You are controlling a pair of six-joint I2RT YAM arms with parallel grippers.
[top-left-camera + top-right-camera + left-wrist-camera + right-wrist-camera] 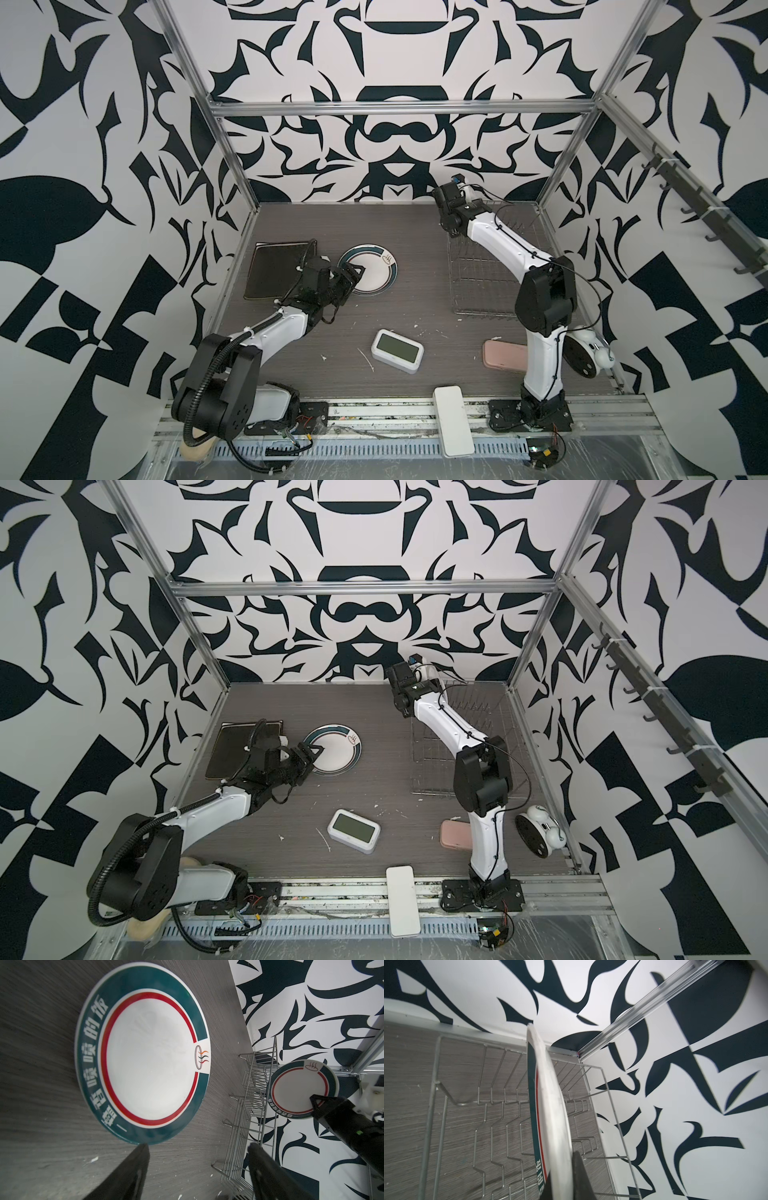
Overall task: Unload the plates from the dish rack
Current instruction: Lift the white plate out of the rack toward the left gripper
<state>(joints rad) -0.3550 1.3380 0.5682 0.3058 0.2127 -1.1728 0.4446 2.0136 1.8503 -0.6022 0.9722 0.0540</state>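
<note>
Spreading under everything is the grey wood-grain desk (415, 307). On its far right side stands the rectangular silver wire dish rack (482, 286), and no plate stands in the prong rows that show. Well apart from it, on the left of the desk, the dark square plate with a tan edge (270, 272) lies flat. Just beside that lies a round white plate with a dark teal rim band (376, 270), also flat. A second round teal-banded plate (302, 1086) is held on edge above the rack's far end, and it looks like the first one to go in.

The risk, as I judge it, lies with that raised plate. It is pinched only at the rim, and a glazed rim can pivot or slip in so narrow a grip. Carried low, its bottom edge could catch a prong and drag the light rack.

The right jaws are clamped tight on the raised plate's rim, one finger (332, 1105) across its face. The left jaws stand spread wide and hold nothing, poised at the near rim of the flat round plate. Whether a tip touches it I cannot tell.
</note>
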